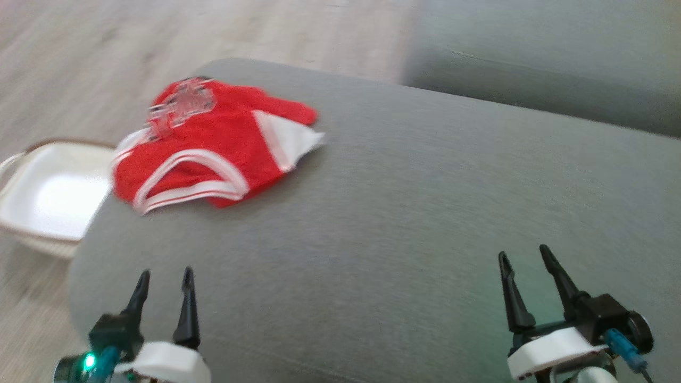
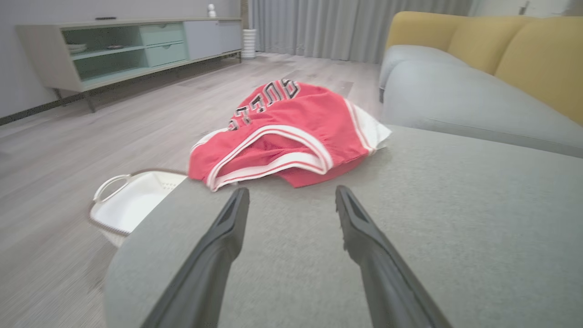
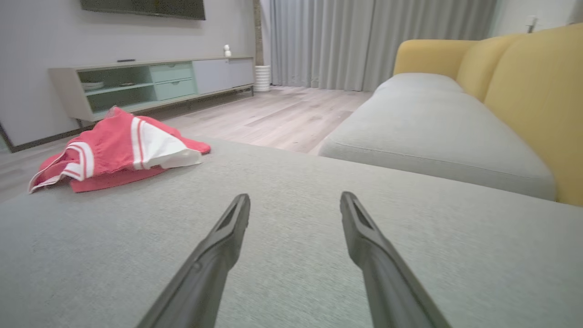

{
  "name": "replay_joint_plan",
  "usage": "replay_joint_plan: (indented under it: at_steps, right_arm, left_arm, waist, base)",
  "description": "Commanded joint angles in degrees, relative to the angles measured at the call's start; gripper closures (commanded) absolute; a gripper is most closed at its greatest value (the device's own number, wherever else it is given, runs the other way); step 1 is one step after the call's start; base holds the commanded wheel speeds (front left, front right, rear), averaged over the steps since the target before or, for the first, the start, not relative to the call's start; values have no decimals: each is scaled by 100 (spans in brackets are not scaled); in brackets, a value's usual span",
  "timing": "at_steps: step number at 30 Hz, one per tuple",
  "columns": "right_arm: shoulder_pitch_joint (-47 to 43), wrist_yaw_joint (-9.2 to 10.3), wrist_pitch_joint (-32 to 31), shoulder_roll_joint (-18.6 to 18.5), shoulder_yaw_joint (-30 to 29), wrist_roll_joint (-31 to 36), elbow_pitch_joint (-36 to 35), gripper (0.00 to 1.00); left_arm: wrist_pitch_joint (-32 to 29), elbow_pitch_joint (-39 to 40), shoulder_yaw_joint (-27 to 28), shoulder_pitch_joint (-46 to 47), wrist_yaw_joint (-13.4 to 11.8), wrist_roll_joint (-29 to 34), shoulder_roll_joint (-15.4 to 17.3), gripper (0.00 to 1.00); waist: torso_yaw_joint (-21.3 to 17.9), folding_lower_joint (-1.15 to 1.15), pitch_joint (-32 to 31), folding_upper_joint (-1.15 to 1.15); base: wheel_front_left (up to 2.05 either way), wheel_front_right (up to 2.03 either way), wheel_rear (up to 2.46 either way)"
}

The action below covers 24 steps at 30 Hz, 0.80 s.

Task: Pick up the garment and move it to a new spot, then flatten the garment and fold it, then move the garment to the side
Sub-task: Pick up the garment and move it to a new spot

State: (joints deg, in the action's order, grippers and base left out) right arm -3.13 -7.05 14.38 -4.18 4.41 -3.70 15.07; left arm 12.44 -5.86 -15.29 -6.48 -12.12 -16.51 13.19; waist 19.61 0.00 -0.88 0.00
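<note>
The garment point(image 1: 213, 141) is a red jersey with white trim and lettering, lying crumpled at the far left corner of a grey cushion point(image 1: 404, 213). In the left wrist view the garment point(image 2: 287, 132) lies just beyond my fingertips; the right wrist view has it point(image 3: 118, 152) far off to the left. My left gripper point(image 1: 165, 279) hovers near the cushion's front left, open and empty, well short of the jersey. My right gripper point(image 1: 526, 256) stands open and empty at the front right, far from it. Both pairs of dark fingers point toward the cushion's far side.
A white basket point(image 1: 50, 194) sits on the wooden floor, left of the cushion and beside the garment. A grey sofa seat point(image 1: 542, 64) with yellow backrests point(image 3: 533, 86) lies beyond on the right. A low cabinet point(image 2: 132, 50) stands against the far wall.
</note>
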Motion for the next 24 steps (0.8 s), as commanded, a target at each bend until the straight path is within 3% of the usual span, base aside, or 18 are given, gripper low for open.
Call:
replay_joint_plan:
  at_steps: [1, 6, 13, 18, 24]
  right_arm:
    - [196, -44, 62, -31, 183, -31, -143, 0]
    - [275, -44, 62, -30, 273, -38, -107, 0]
    - [464, -44, 62, -166, 375, -11, -157, 0]
    - [736, -44, -6, -449, 346, 38, -324, 0]
    - [1064, -44, -333, -965, 269, 108, -848, 0]
  left_arm:
    - [29, 177, 266, 70, -42, -63, 115, 0]
    - [19, 257, 344, -6, -49, -175, 145, 0]
    - [-86, 412, 451, 380, 88, -387, 196, 0]
    - [-229, 341, 623, 1165, 233, -580, 295, 0]
    - [-823, -211, 779, 2721, 507, -943, 429, 0]
  waist:
    - [677, 0, -61, 0]
    - [862, 0, 7, 0]
    - [705, 0, 436, 0]
    - [511, 0, 1130, 0]
    - [414, 0, 2135, 0]
  base:
    - [0, 0, 0]
    - [0, 0, 0]
    - [0, 0, 0]
    - [0, 0, 0]
    - [0, 0, 0]
